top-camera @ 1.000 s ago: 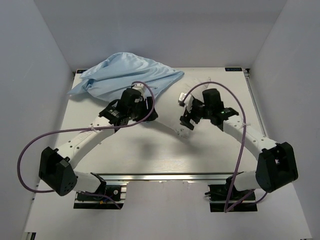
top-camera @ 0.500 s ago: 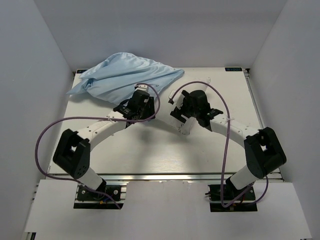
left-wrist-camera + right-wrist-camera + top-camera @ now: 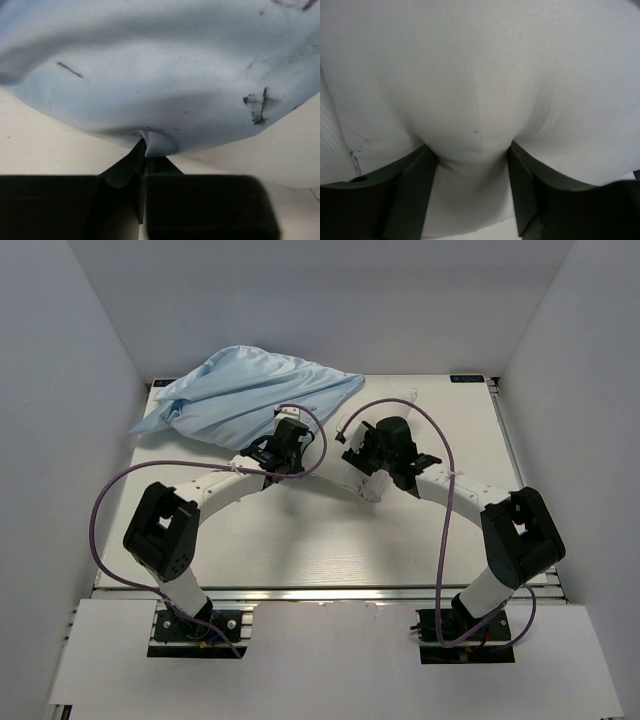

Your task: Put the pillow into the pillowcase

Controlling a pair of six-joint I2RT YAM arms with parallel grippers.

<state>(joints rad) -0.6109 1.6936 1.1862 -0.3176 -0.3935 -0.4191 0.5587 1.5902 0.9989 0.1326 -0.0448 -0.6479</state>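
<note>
The left fingers [image 3: 144, 151] were pressed almost together, pinching a small fold at the edge of the pillowcase [image 3: 165, 75]. The pillowcase lay crumpled at the back-left of the surface [image 3: 300, 540]. Further right, the right fingers [image 3: 470, 150] stood partly spread, squeezing a soft bulge of the pillow [image 3: 480, 70] that touched both of them. The pillow sat just right of the pillowcase. I could not tell whether any of it had entered the blue sack (the opening was hidden from me). I counted one pillowcase and one pillow.
</note>
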